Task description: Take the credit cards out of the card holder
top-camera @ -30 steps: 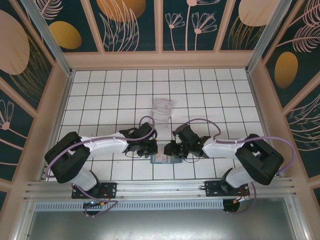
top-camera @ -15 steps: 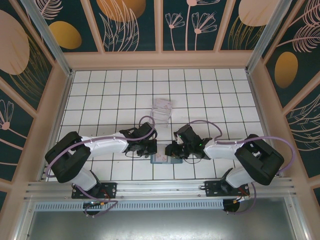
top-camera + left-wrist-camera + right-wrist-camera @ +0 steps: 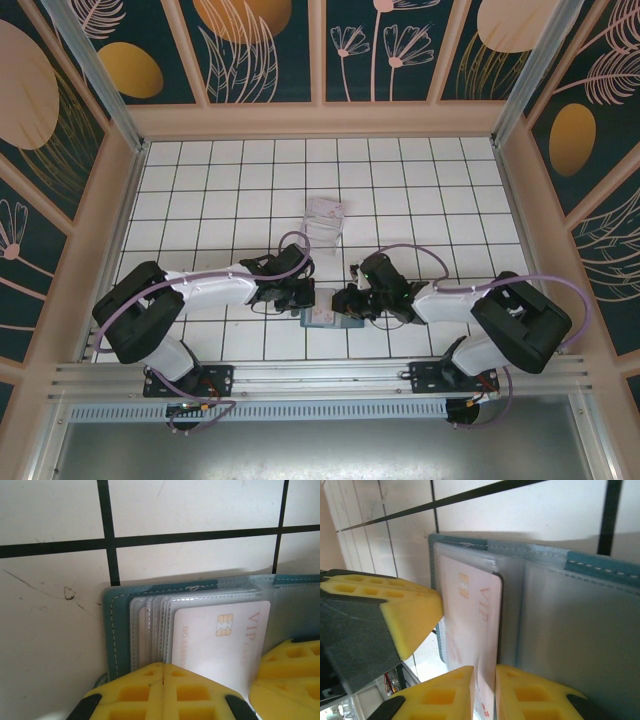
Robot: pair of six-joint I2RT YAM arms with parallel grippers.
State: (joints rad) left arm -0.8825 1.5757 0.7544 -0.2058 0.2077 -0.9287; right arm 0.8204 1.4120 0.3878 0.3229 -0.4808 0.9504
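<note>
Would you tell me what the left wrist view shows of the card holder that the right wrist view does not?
Left wrist view: the fanned clear sleeves inside the card holder's stitched edge, and the left gripper shut, its fingers pressed together at the sleeves' near edge. Right wrist view: the broad clear pocket of the other panel, and the right gripper part open at the pale card, whose edge runs between its fingers. Both: that card's chip and VIP lettering, the teal holder, and the tiled table.
</note>
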